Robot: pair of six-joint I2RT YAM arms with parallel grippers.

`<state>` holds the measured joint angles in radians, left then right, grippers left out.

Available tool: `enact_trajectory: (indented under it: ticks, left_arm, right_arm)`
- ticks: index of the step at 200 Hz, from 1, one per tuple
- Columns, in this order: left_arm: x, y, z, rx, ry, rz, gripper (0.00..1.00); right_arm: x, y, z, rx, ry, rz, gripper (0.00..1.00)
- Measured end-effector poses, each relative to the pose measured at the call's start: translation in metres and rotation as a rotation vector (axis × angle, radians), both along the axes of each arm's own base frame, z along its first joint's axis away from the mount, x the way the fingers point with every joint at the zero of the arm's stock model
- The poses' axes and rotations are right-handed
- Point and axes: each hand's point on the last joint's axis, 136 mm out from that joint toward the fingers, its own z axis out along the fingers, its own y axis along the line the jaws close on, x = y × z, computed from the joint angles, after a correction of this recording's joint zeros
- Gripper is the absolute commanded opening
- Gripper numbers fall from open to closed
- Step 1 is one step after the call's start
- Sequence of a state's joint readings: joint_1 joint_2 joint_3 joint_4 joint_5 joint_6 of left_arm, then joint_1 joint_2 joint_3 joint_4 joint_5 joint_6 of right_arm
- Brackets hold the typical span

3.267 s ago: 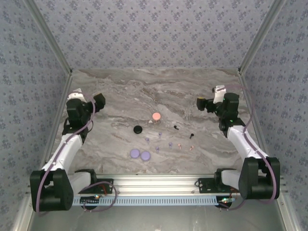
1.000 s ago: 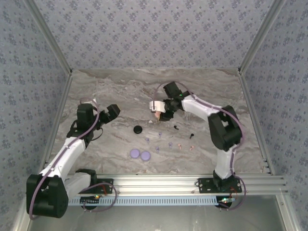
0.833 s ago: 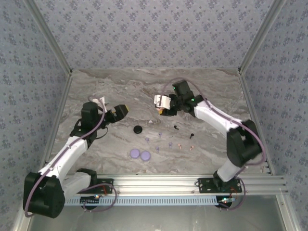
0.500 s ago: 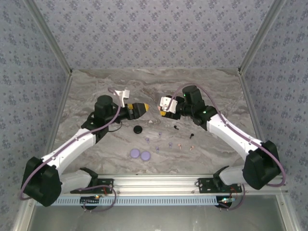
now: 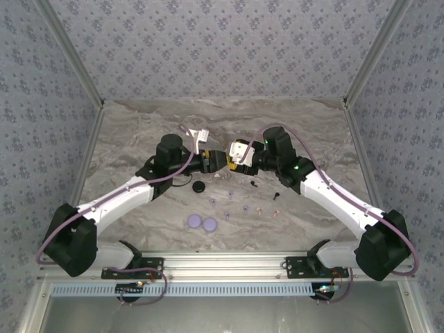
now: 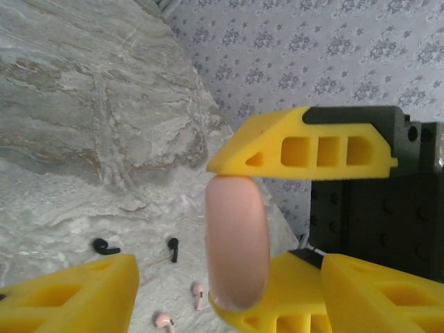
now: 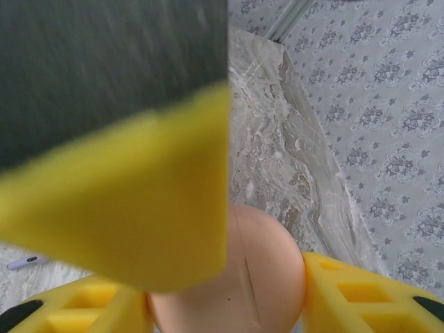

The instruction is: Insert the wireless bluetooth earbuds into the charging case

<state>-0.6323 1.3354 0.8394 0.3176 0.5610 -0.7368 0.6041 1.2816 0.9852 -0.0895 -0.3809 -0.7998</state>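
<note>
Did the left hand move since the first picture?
Yes: the left hand swung right, from well left of the black disc to just beyond it.

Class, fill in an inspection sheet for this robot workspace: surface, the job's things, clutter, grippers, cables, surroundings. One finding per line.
surface: grey marbled table, flat, no spills seen.
job's things: pink case held edge-on off the table; black earbuds, lavender earbuds and pink earbuds lie loose on the table.
clutter: black disc and two lavender discs lie flat near the buds.
grippers: right gripper shut on the pink case; left gripper open, its fingers either side of the case and apart from it.
cables: a purple cable runs along each arm.
surroundings: patterned walls on three sides; metal rail at the near edge.
</note>
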Motion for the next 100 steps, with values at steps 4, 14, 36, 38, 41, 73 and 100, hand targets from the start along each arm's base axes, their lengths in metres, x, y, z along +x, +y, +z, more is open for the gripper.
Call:
enact_trajectory:
  ticks: [4, 14, 36, 38, 41, 73, 100]
  left_arm:
    - [0.0, -0.002, -0.001, -0.001, 0.006, -0.002, 0.6]
    - [0.0, -0.005, -0.004, -0.001, 0.013, -0.006, 0.54]
    - [0.002, -0.01, -0.01, -0.005, 0.032, -0.009, 0.45]
    - [0.002, -0.01, -0.01, -0.005, 0.031, -0.01, 0.44]
    - [0.002, -0.01, -0.01, -0.005, 0.031, -0.011, 0.43]
    - [0.003, -0.015, -0.006, -0.015, 0.028, -0.015, 0.36]
    - [0.004, -0.015, -0.005, -0.014, 0.025, -0.015, 0.35]
  right_arm:
    - [0.0, 0.0, 0.0, 0.001, -0.002, 0.001, 0.52]
    - [0.0, 0.001, 0.001, 0.003, -0.006, 0.002, 0.52]
    - [0.0, 0.002, 0.002, 0.003, -0.01, 0.001, 0.52]
    - [0.0, 0.002, 0.002, 0.003, -0.01, 0.001, 0.52]
    - [0.0, 0.002, 0.001, 0.002, -0.01, -0.001, 0.52]
    - [0.003, 0.0, 0.0, -0.004, -0.012, -0.019, 0.52]
    - [0.007, -0.002, -0.003, -0.014, -0.009, -0.043, 0.52]
